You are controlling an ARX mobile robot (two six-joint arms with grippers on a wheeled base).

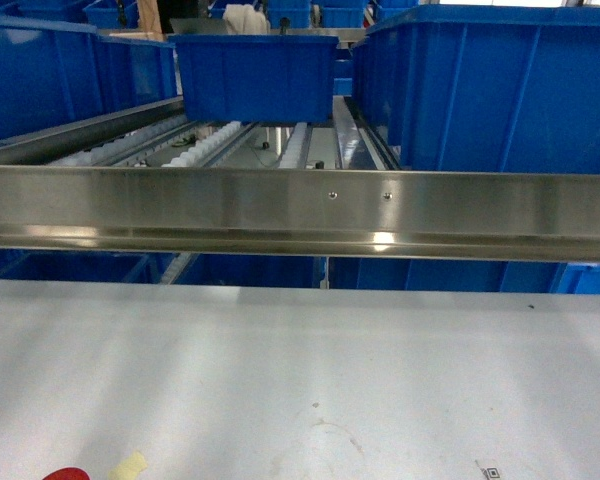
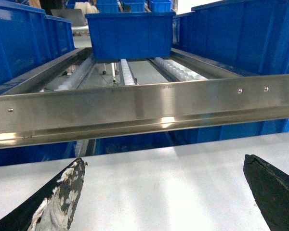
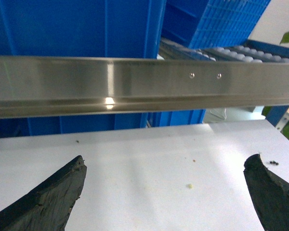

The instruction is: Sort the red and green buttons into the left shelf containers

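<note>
Both the left gripper (image 2: 164, 192) and the right gripper (image 3: 164, 192) are held wide open and empty, and since only a red scrap (image 1: 66, 473) is seen at the tabletop's (image 1: 380, 360) near edge, a button could be missed.

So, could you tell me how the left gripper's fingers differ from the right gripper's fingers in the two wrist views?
The left gripper has one finger badly worn, with whitish patches where its black covering is scraped; the right gripper shows fingers that are evenly black and rough. Behind the left gripper a bin sits on the roller lanes; behind the right one a blue bin wall fills the view. Both are open, empty, above the white table.
</note>
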